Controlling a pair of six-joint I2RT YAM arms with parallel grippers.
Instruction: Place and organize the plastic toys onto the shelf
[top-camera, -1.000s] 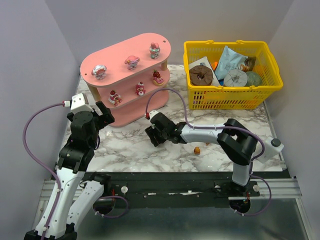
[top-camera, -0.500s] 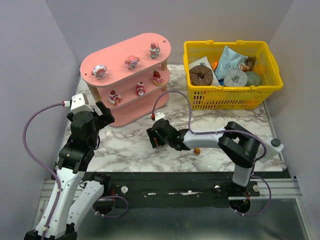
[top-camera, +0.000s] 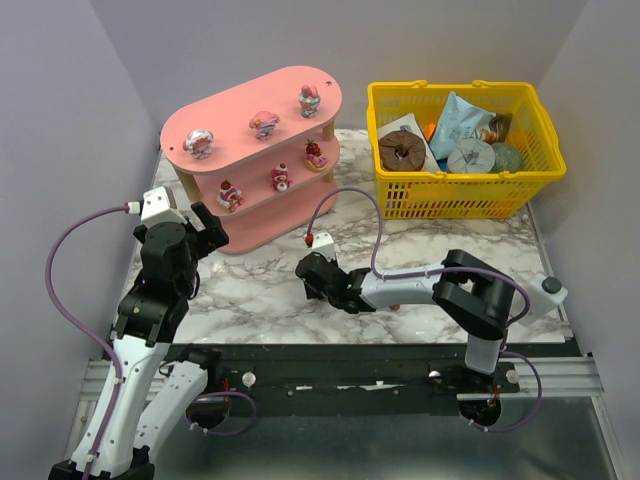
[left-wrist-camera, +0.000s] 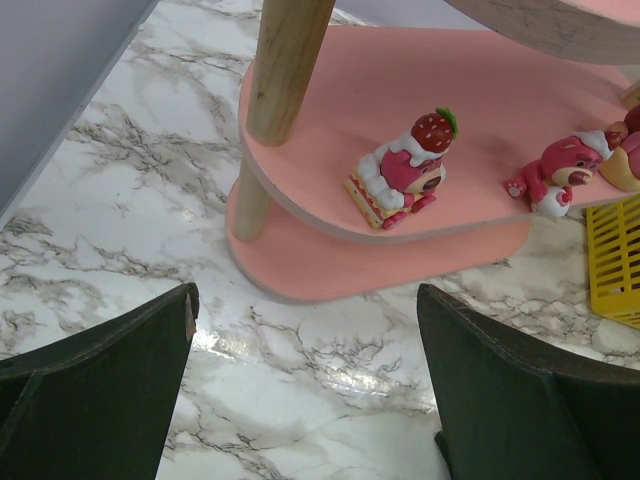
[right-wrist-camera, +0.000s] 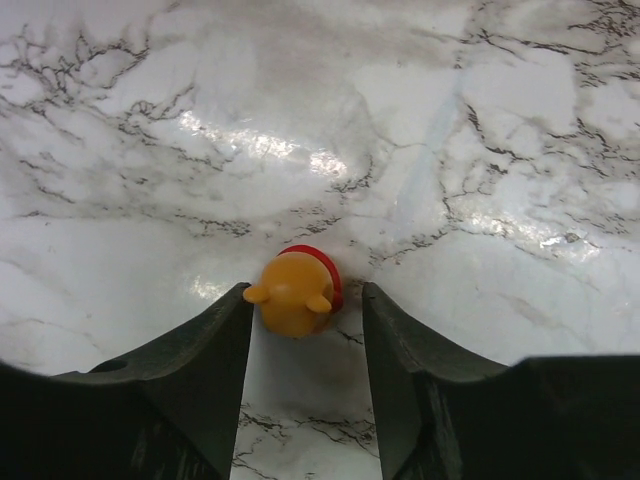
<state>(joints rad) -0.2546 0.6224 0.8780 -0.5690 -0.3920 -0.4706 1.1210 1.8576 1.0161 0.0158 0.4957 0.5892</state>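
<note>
Orange figurine (right-wrist-camera: 295, 292), red band round it, lies on the marble table (top-camera: 250, 290) near the middle, to the near right of the pink shelf (top-camera: 250, 105) (from overhead the wrist hides it). The right gripper (right-wrist-camera: 306, 300) is down over it, fingers (right-wrist-camera: 200, 360) set narrow on either side. One looks to be touching an ear and the other shows a sliver of marble, so I would not call it pinched yet. Over on the left, the left gripper (left-wrist-camera: 305, 300) hangs spread wide by the shelf's left end, holding nothing. Six toys (top-camera: 265, 123) stand on the shelf, three up top and three on the middle tier. This one looks light, hard, glossy and rounded, so it is likely to squirt out. Best taken across the broad body, low, below the ears.
</note>
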